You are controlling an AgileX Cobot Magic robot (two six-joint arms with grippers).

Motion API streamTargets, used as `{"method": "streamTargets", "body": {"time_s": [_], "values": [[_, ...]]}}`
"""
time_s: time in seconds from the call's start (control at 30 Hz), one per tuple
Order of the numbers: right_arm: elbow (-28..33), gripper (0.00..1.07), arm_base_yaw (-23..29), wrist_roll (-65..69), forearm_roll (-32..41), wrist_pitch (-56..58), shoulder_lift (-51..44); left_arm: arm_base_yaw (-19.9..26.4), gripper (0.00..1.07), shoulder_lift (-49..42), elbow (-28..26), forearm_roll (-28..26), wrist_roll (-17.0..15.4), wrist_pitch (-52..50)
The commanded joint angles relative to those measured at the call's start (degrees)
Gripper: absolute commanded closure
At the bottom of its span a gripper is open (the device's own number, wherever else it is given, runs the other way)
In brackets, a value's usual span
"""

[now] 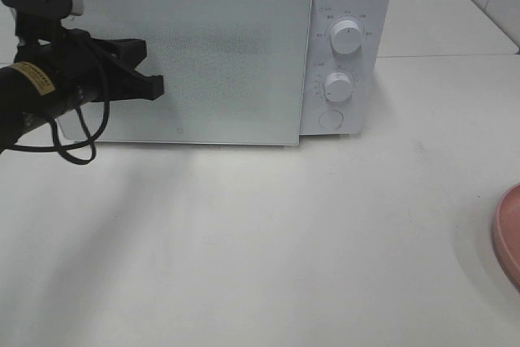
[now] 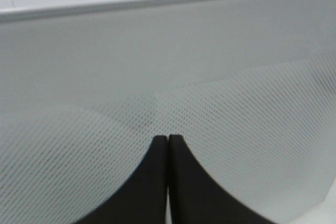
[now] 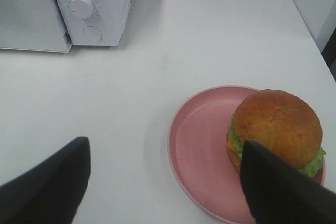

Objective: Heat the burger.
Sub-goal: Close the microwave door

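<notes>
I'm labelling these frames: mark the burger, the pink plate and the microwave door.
burger [image 3: 276,127]: right wrist view, top of bun.
pink plate [image 3: 202,145]: right wrist view, bare inner surface.
microwave door [image 1: 227,62]: exterior high view, door middle.

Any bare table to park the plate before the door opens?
Yes: the white table in front of the microwave is bare, bordered right by the pink plate. Crowded only at the door's left, where the left end effector sits.

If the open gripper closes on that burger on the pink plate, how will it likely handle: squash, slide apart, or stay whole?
The burger has a soft-looking domed bun, so it will probably squash under a firm squeeze. Lettuce and cheese poke out at its side, so the layers may shift or slide apart. It sits off-centre on the plate, near the rim, so a sideways push might nudge it off.
</notes>
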Motion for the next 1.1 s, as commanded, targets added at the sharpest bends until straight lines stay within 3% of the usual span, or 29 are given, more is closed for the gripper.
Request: {"method": "streamTargets", "body": {"time_s": [0.03, 0.8, 1.1], "values": [[0.11, 0.32, -0.4, -0.63, -0.06, -0.52, -1.49, -1.43, 1.07, 2.64, -4.76, -2.92, 0.63, 1.83], [0.11, 0.32, -0.4, -0.63, -0.06, -0.52, -1.49, -8.77, 1.07, 16.16, -28.71, -5.21, 0.63, 11.17], [0.11, 0.32, -0.4, -0.69, -0.06, -0.52, -1.49, -10.54, 1.07, 16.73, -31.0, -5.21, 0.63, 12.55]]}}
